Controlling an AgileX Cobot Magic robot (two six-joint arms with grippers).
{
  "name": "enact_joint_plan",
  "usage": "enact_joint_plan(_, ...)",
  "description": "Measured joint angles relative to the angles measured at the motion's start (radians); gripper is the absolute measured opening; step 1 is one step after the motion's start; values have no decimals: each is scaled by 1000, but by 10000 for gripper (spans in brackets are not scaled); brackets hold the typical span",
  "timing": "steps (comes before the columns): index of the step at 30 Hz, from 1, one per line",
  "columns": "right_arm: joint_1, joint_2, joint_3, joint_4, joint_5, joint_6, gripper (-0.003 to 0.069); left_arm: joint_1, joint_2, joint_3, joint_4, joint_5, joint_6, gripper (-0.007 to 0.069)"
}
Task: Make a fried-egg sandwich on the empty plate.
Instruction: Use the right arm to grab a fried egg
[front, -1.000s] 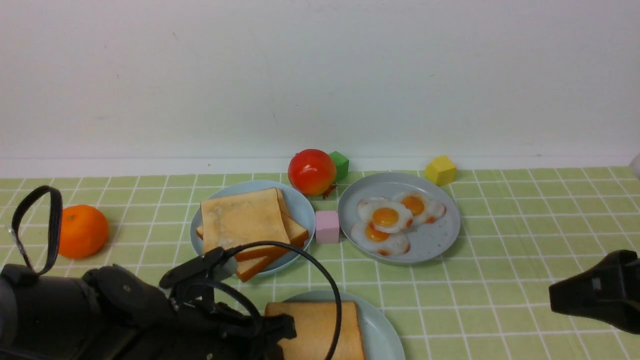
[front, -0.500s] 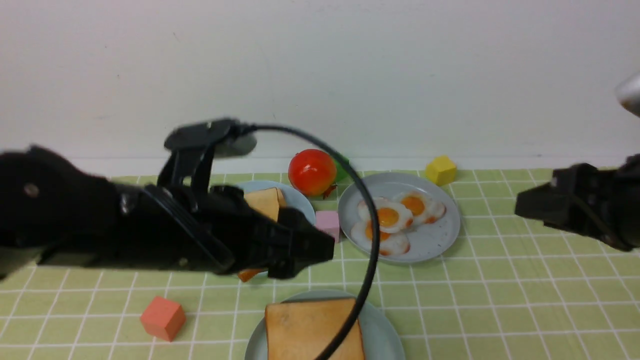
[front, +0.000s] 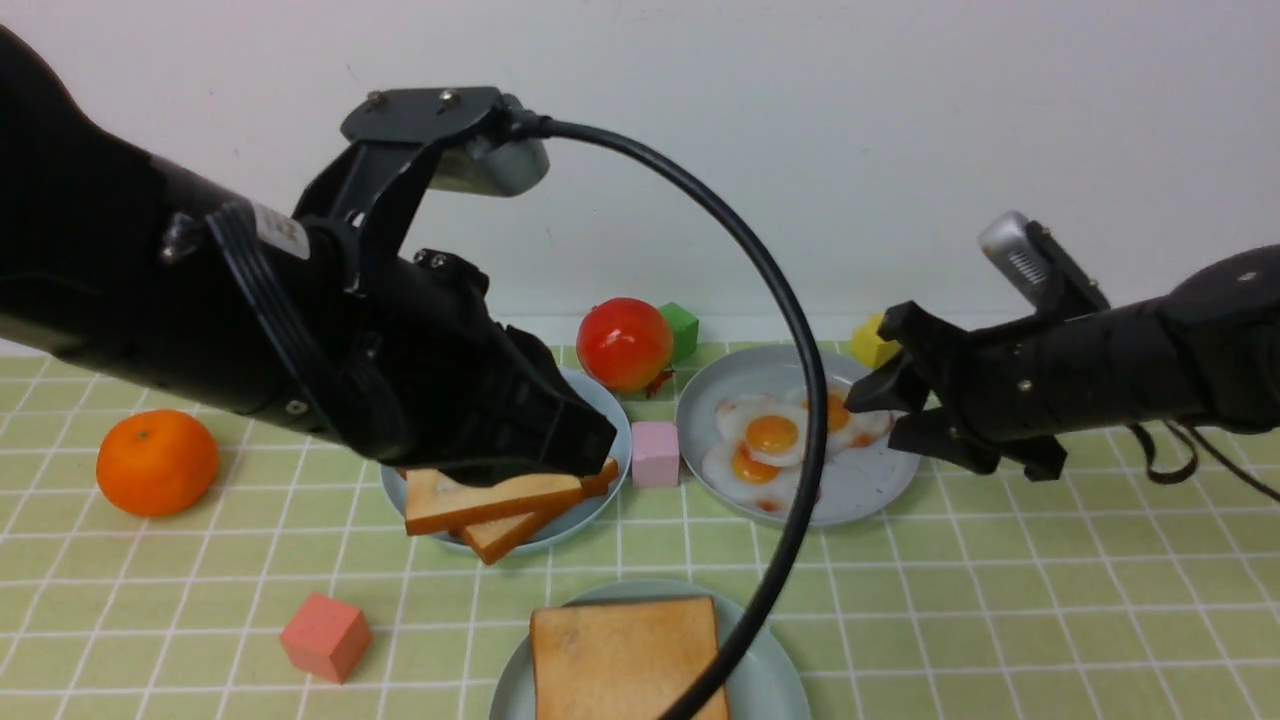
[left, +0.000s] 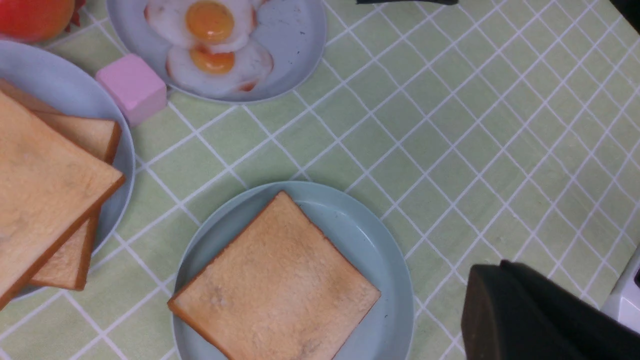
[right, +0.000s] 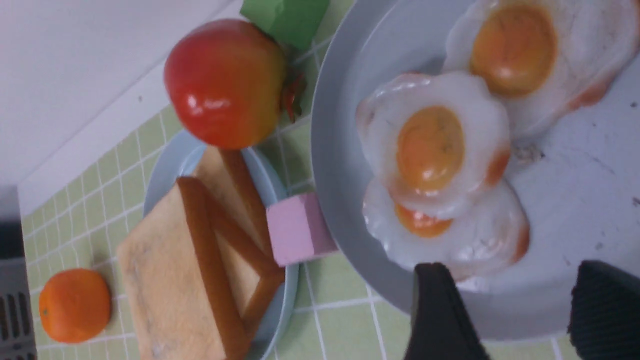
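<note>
Beyond round mint-blue plastic plate (front: 770, 670): left gripper (front: 600, 440) clenched empty; right gripper (front: 872, 420) spread at grey-blue egg plate (front: 870, 480) rim.

Your left arm (front: 150, 290) fills the upper left of the front view: matte black casing, a small white label (front: 278, 232) on its side, silver screws (front: 443, 96) on the top bracket (front: 420, 105). A silver-grey camera housing (front: 490, 165) sits under that bracket, with a thick black cable (front: 817, 440) looping out of it. At right, your right arm (front: 1100, 370) is black too, with its own ribbed silver camera (front: 1012, 255) and thin black wires (front: 1165, 455).
</note>
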Motion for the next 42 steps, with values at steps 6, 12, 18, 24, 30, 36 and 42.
enact_joint_plan(6,0,185,-78,313,0,-242,379,0,1,0,14,2,-18,-13)
enact_joint_plan(12,0,258,-96,514,-3,-407,379,0,1,0,26,2,-20,-13)
enact_joint_plan(18,0,274,-97,543,11,-459,379,0,1,0,31,6,-23,-13)
enact_joint_plan(24,0,276,-98,543,12,-465,356,0,1,0,32,7,-24,-13)
enact_joint_plan(30,0,283,-98,544,8,-465,202,0,1,0,33,13,-24,-13)
enact_joint_plan(36,0,284,-99,551,-2,-465,67,0,1,0,50,54,-48,-13)
enact_joint_plan(42,-1,264,-98,549,21,-465,67,0,-20,0,129,98,-143,-13)
